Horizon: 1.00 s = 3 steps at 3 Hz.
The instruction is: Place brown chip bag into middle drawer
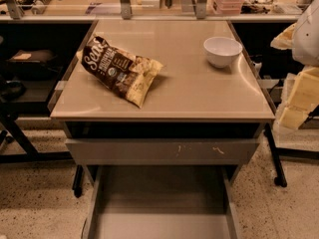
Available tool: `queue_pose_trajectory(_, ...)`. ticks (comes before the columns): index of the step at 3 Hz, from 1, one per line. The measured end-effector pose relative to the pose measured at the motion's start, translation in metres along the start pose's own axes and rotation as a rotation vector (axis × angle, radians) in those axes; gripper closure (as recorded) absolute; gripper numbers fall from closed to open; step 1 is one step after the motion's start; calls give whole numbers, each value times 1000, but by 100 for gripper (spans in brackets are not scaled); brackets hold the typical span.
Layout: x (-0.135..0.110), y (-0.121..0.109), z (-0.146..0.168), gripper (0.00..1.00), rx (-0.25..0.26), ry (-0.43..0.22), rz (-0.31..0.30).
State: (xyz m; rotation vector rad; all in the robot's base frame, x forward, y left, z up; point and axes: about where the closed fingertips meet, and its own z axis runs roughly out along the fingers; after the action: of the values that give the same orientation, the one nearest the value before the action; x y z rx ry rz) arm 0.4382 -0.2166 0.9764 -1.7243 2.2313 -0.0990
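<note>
One bag (121,69) lies flat on the cabinet top (199,91), on the left half, close to the left edge. It is dark brown and crinkly, with white curly letters. It lies slanted. The dark end points to the back left. The tan-yellow end, with chips on it, points to the front and toward the middle of the top.

A white bowl (222,51) stands upright on the right side of the top, near the back. It is well apart from the bag.

Under the top is a dark gap. Below the gap is the top drawer (149,151), with a flat grey front. Pale yellow scuff marks show on the right part of that front.

Below that, the middle drawer (159,198) is pulled far out toward the camera. Its floor is smooth and grey, with thin low walls on the left and right.

The gripper (298,101) is at the right edge of the view, beside the right side of the cabinet and higher than the bowl. It looks pale yellow and white. It is well apart from the bag and does not hold it. It is wide open.

A speckled floor (35,203) lies around the cabinet.
</note>
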Motion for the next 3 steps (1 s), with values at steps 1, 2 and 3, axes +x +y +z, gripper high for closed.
queue_pose_trajectory(1, -3, -1, 0, 0, -1, -1, -6)
queue_pose_trajectory(2, -27, -8, 13, 0, -4, -43, -42)
queue_pose_trajectory(3, -67, -23, 29, 0, 1, -138, -75)
